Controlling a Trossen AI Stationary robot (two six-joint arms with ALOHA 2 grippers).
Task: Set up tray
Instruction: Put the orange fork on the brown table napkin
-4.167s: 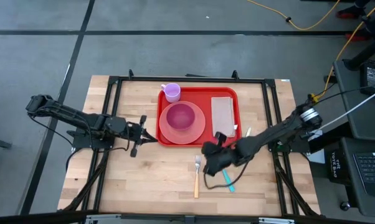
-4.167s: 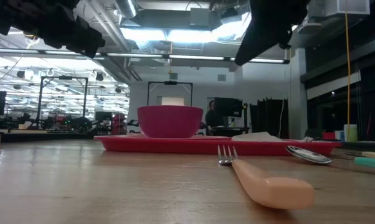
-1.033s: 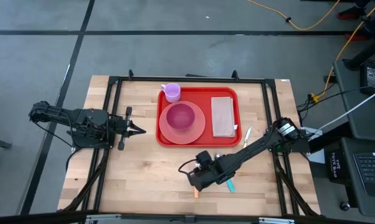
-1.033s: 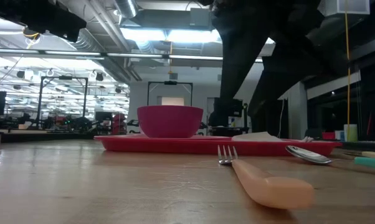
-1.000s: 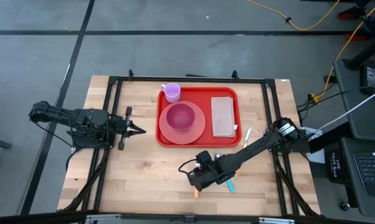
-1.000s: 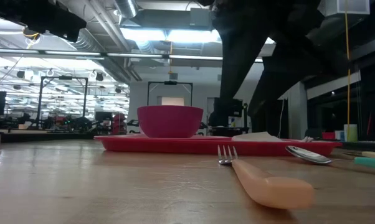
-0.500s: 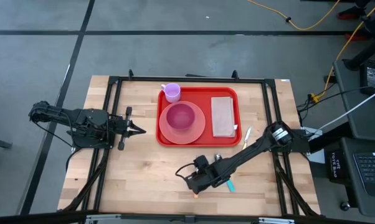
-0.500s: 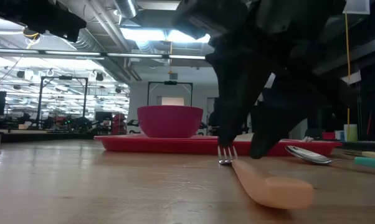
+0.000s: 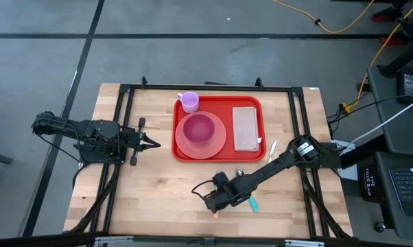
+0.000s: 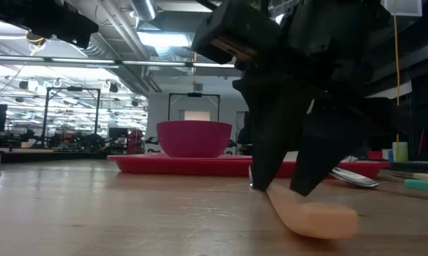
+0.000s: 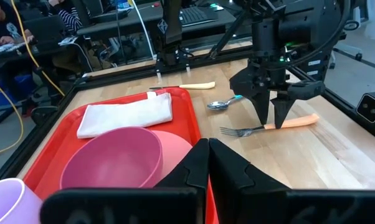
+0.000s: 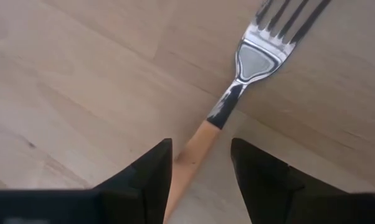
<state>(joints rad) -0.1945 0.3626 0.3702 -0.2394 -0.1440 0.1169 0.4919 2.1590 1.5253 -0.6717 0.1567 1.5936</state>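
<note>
Large red rectangular tray (image 9: 223,155), rounded corners, low rim, flat on the wooden table's far middle

free room: bare counter (image 9: 158,192) left of the fork (image 10: 299,206) | in the way: right pincer (image 10: 284,190) low over fork handle; spoon (image 11: 223,104) close by; tray (image 9: 258,130) behind is full

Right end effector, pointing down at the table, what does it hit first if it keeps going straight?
The fork. The right end effector stands open, its fingers either side of the fork's peach handle, so that handle, then the table, comes first.
</note>
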